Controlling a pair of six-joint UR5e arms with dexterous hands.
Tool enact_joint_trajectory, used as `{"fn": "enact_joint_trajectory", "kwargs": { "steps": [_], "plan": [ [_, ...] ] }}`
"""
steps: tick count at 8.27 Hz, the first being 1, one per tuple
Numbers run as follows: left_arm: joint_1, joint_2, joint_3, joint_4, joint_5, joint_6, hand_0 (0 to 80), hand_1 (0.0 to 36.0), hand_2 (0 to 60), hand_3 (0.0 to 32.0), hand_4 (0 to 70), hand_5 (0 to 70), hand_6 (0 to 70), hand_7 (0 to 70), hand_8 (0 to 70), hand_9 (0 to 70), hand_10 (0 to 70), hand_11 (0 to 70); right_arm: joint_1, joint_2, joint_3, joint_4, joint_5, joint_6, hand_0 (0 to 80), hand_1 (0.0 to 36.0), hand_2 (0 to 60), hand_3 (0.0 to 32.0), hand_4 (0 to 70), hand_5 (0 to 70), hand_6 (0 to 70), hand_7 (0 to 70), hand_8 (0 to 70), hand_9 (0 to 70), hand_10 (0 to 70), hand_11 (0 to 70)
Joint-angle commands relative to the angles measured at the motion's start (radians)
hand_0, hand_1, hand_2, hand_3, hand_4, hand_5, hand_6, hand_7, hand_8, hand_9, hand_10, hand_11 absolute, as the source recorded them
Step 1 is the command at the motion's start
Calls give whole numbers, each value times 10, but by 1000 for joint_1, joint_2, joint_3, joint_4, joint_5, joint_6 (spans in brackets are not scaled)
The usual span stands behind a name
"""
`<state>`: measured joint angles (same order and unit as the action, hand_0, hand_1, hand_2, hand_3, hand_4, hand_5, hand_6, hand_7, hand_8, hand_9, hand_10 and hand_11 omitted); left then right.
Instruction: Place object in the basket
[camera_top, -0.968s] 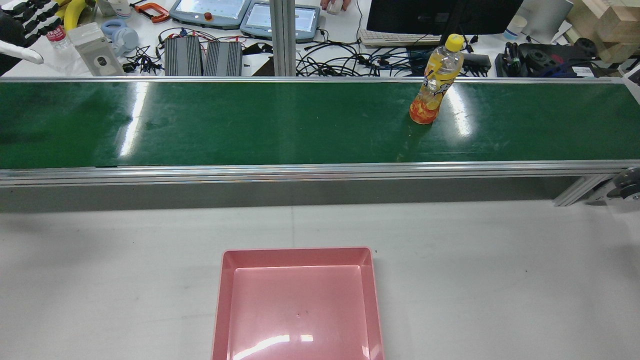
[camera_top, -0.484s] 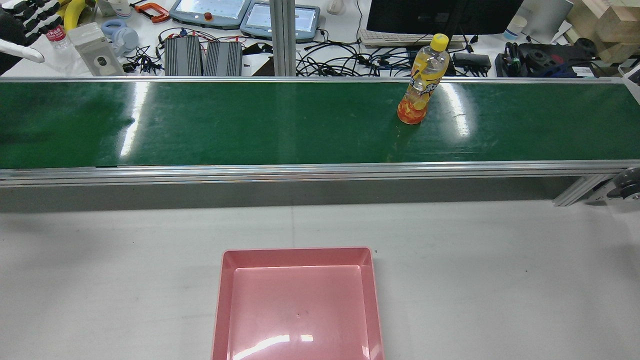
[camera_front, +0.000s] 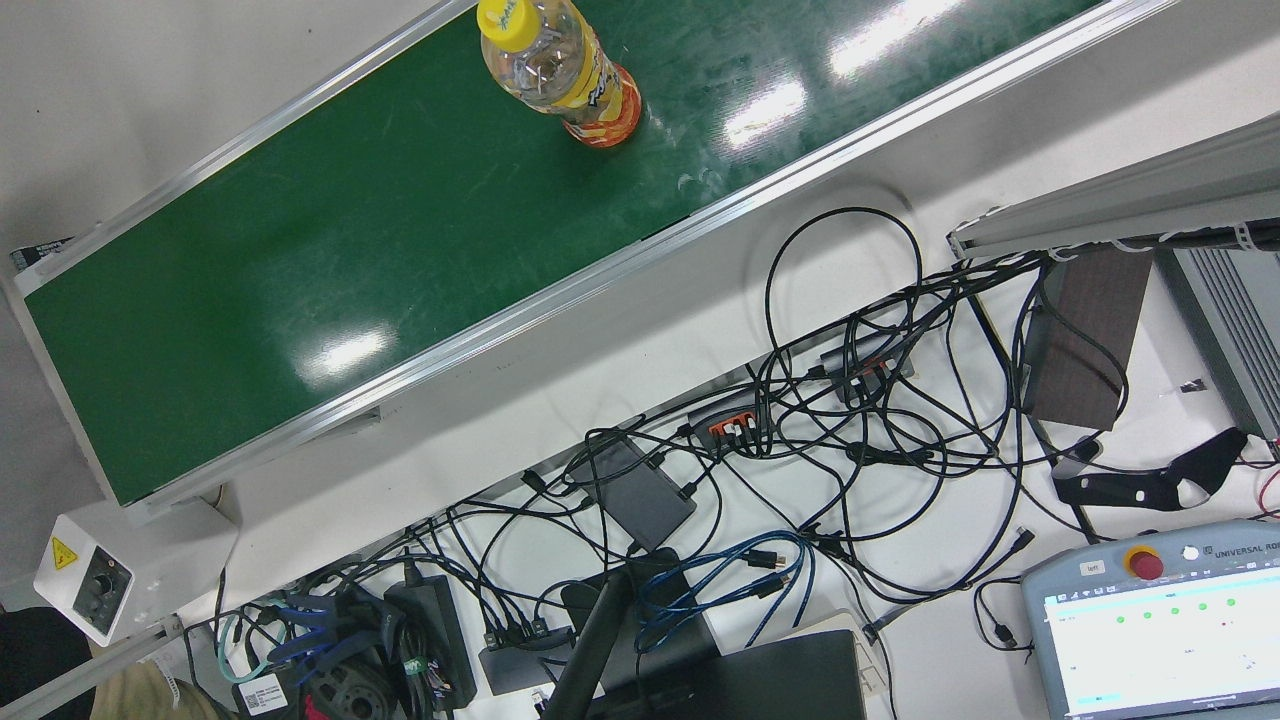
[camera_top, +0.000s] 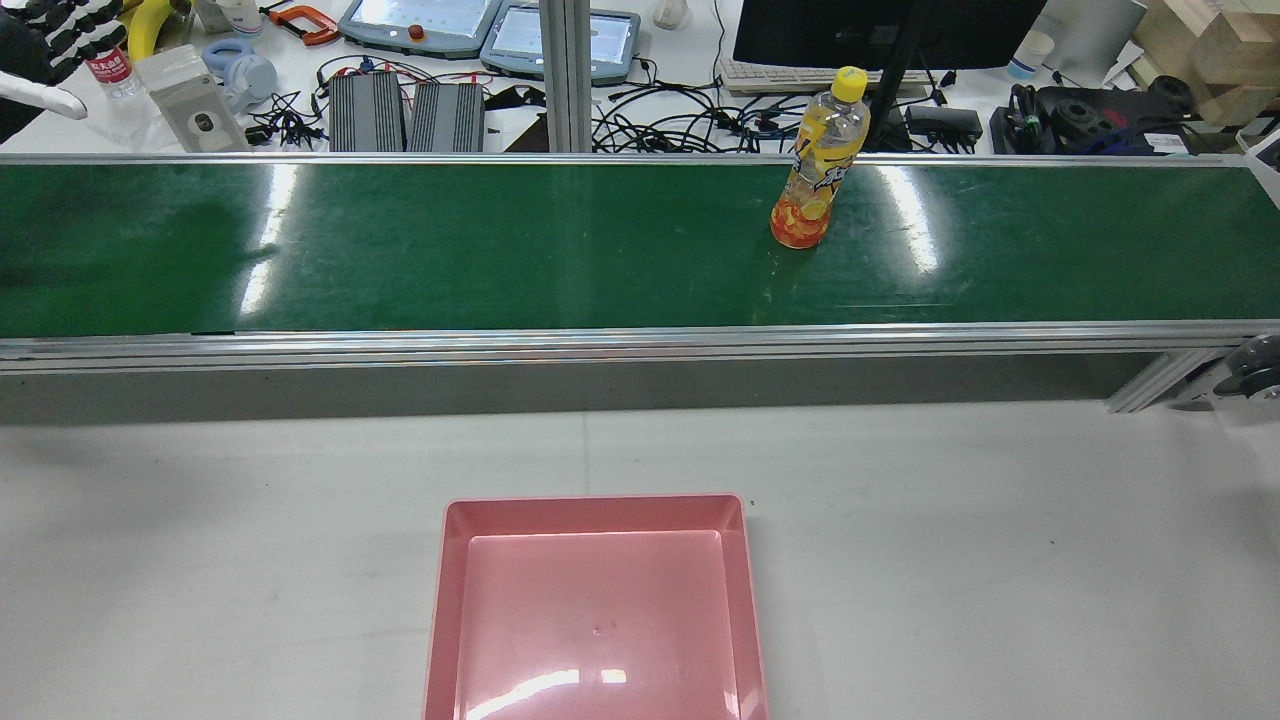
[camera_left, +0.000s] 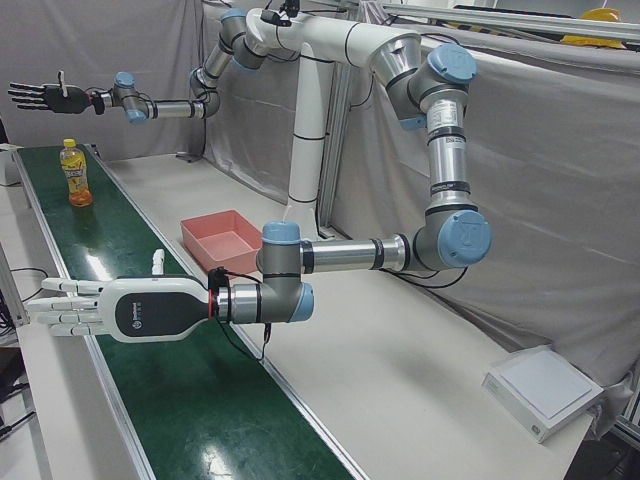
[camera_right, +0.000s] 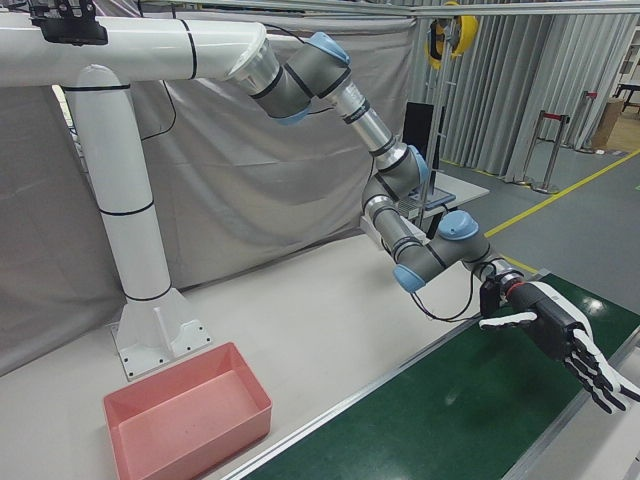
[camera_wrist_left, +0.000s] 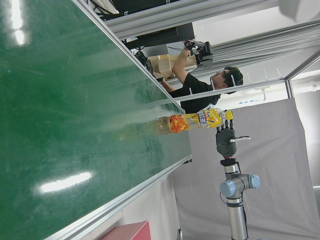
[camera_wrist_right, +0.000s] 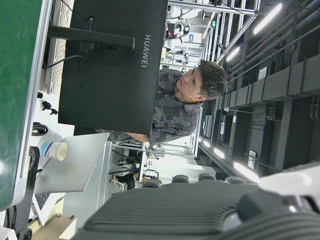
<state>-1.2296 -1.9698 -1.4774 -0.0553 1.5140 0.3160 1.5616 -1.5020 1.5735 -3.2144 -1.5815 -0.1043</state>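
A yellow-capped bottle of orange drink (camera_top: 815, 165) stands upright on the green conveyor belt (camera_top: 500, 240), right of centre; it also shows in the front view (camera_front: 560, 70), left-front view (camera_left: 74, 175) and left hand view (camera_wrist_left: 195, 121). The empty pink basket (camera_top: 595, 600) sits on the grey table before the belt, also seen in the left-front (camera_left: 228, 240) and right-front (camera_right: 190, 415) views. My left hand (camera_left: 90, 308) is open over the belt's left end, far from the bottle, and shows in the right-front view (camera_right: 560, 340) and rear view (camera_top: 45, 40). My right hand (camera_left: 40, 95) is open, raised beyond the bottle.
Behind the belt lies a desk with cables (camera_top: 700, 120), teach pendants (camera_top: 420, 25), a monitor (camera_top: 880, 30) and a person (camera_wrist_right: 185, 105). The white pedestal (camera_right: 140, 250) stands behind the basket. A white box (camera_left: 545, 390) lies on the table's end.
The bottle has travelled left along the belt in the rear view. The left hand at the top left edge has shifted slightly upward.
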Motion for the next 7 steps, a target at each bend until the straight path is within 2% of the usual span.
{"fn": "enact_joint_trajectory", "kwargs": {
  "steps": [1,7],
  "plan": [
    [-5,0,-17,0,0,-3,574,114,0,0,127,89,0,0,28,60,38,74,0,0,0,-1,0,0,0,0,0,0,0,0,0,0,0,0,0,0],
    [-19,2,-17,0,0,-3,570,116,0,0,130,93,0,0,30,62,36,70,0,0,-1,-1,0,0,0,0,0,0,0,0,0,0,0,0,0,0]
  ]
}}
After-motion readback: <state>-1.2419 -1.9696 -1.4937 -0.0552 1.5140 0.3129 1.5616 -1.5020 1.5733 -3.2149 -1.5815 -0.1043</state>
